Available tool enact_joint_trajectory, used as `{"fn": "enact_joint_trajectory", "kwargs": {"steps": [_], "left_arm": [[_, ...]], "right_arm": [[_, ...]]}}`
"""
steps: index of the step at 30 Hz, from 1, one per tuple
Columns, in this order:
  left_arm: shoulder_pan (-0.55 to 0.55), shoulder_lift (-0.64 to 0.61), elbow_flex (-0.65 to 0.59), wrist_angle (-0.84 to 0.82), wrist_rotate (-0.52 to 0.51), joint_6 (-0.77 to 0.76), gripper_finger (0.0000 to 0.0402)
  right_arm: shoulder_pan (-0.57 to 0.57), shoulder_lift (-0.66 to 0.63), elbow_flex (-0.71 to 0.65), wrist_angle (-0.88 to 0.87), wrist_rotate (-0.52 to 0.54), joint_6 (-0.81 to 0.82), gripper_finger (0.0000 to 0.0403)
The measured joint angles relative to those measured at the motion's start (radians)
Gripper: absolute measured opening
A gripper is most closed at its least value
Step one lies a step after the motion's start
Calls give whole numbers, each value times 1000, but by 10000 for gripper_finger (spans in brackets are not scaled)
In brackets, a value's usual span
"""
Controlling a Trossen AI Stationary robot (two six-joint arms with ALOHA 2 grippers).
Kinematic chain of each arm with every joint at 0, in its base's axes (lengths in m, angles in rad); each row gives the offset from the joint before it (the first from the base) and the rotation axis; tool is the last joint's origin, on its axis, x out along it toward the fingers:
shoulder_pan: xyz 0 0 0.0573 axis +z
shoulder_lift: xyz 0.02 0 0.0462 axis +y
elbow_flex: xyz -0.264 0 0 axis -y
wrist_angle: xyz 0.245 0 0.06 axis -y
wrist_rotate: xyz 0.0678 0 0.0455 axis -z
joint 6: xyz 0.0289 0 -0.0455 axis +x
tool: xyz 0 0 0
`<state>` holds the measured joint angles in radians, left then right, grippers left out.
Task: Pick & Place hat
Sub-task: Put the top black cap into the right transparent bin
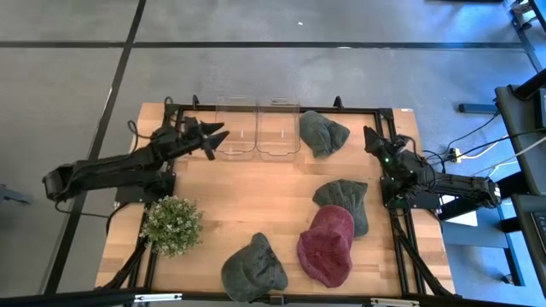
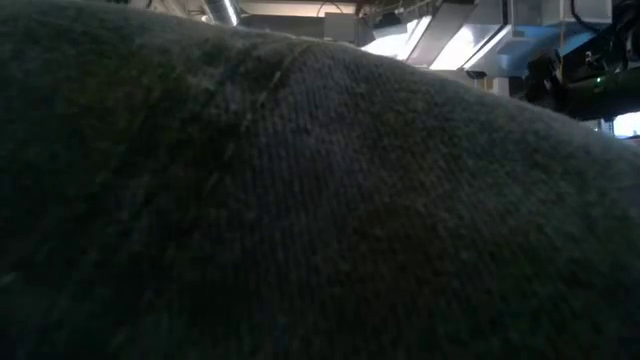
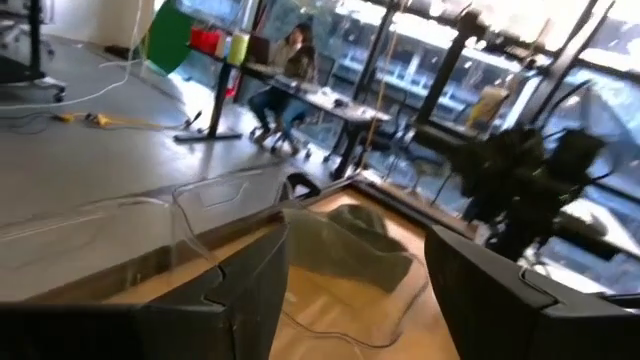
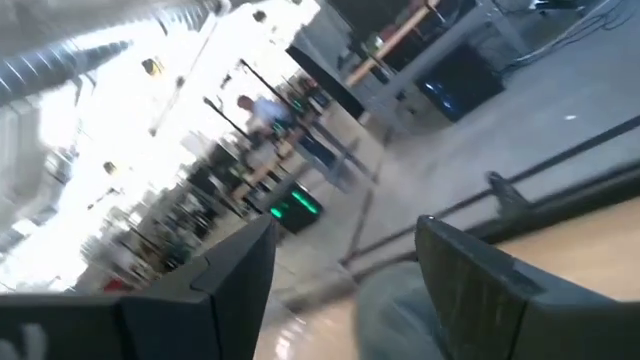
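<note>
From above: left gripper (image 1: 215, 139) poised with fingers spread wide at the near edge of the two clear bins (image 1: 257, 130) along the table's far side, holding nothing. Green hat by the bins (image 1: 322, 132) just beside the right-hand bin, on the far side of both bins from that gripper, so apart from it and not yet touched. Judged as the approach stage: best to bring the right gripper's open jaws straight to the hat, come down on the bunched crown rather than the thin rim, and close only once fabric sits between both fingers, since soft knit slips from a shallow pinch. Right gripper (image 1: 372, 136) moving at the table's right edge, near the same hat, fingers apart and empty. Elsewhere on the wooden table (image 1: 256, 200): a second green hat (image 1: 345, 200) partly overlapped by a red hat (image 1: 327, 246), a third green hat (image 1: 252, 269) at the near edge, a small potted plant (image 1: 172, 224) at the left. From table height: almost wholly blocked by dark knit fabric close to the lens; nothing of the grippers to be read. From the left wrist: both fingers (image 3: 250, 290) wide, clear bin walls directly ahead, green hat lying beyond them on the wood, other arm farther off. From the right wrist: fingers (image 4: 230, 290) apart, a pale rounded shape between them, probably the hat's edge, though hard to confirm.
</note>
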<state>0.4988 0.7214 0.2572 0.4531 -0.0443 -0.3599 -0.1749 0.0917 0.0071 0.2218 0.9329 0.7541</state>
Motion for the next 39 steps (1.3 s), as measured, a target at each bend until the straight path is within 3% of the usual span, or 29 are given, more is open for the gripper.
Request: {"fn": "enact_joint_trajectory", "kwargs": {"steps": [6,10,14,18,21,24,27,30,39], "left_arm": [[35,123,78,0,8,-18,227],[50,158,118,0,14,-11,227],[68,172,153,1,16,33,227],[85,175,169,1,16,65,227],[99,175,169,2,16,61,227],[108,175,169,2,15,59,227],[114,175,169,1,16,59,227],[120,175,169,1,15,59,227],[125,175,169,-1,17,59,227]], "right_arm": [[0,7,0,144,-69,-119,242],[0,58,11,164,-89,-50,239],[0,166,88,154,-139,-69,226],[0,332,214,134,-175,-204,209],[-10,463,325,31,-176,-235,200],[-51,588,440,-172,-182,-59,195],[-121,698,550,-432,-292,149,191],[-193,805,614,-619,-450,211,189],[-278,1029,622,-650,-646,123,188]]}}
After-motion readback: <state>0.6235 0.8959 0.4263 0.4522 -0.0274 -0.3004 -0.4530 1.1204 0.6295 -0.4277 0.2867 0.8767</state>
